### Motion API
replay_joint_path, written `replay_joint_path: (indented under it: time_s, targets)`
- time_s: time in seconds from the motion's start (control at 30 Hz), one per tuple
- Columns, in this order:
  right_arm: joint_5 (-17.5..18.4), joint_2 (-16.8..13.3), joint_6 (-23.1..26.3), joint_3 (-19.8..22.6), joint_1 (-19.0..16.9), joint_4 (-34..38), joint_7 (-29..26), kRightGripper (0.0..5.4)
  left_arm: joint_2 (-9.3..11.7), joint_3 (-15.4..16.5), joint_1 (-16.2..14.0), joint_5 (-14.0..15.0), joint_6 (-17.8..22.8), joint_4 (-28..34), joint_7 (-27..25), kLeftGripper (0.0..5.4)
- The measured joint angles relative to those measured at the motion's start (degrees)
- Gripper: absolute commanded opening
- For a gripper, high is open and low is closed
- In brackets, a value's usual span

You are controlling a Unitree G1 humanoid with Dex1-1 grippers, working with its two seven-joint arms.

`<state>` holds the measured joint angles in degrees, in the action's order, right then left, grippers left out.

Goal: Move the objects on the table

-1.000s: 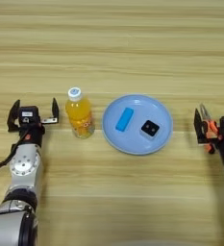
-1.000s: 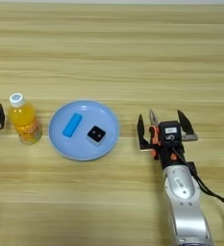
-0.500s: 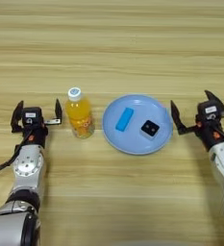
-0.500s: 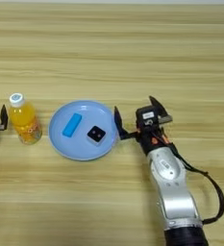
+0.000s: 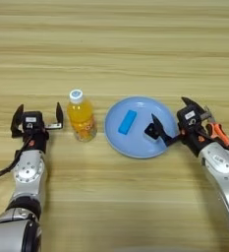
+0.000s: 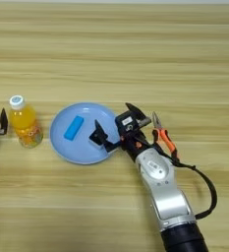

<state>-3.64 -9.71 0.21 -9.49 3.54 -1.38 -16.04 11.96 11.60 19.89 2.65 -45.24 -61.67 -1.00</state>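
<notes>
A small bottle of orange drink point(image 5: 80, 116) with a white cap stands upright left of a blue plate point(image 5: 133, 145). My right gripper point(image 5: 168, 109) is open over the plate's right rim. One of its fingers point(image 5: 160, 131) points nearly level above the tiny black cube point(image 5: 148, 131) on the plate and partly hides it. The orange-handled pliers point(image 5: 215, 130) lie on the table point(image 5: 114, 54) just right of that arm. My left gripper point(image 5: 38, 116) is open and empty, on the table a little left of the bottle.
A small blue block point(image 5: 127, 121) lies on the plate left of the cube. The right arm's cable point(image 6: 204, 183) loops out over the table at the near right.
My right gripper has swung left from the table's right side to the plate's right rim, uncovering the pliers. The left arm, bottle and plate stay put.
</notes>
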Motion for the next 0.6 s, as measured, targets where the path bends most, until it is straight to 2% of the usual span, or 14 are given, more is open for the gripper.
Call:
replay_joint_path:
  time_s: [0.37,0.6]
  targets:
    - [-2.96,-0.32,1.56,-4.75,0.27,-1.52,-2.17,5.39,0.0,0.01,-0.67,0.01,-0.09,0.42,0.25,5.4]
    - [-3.76,-0.26,1.78,-6.1,0.7,-2.42,-3.11,5.39,0.0,0.01,-0.85,0.01,-0.1,0.44,0.35,5.4]
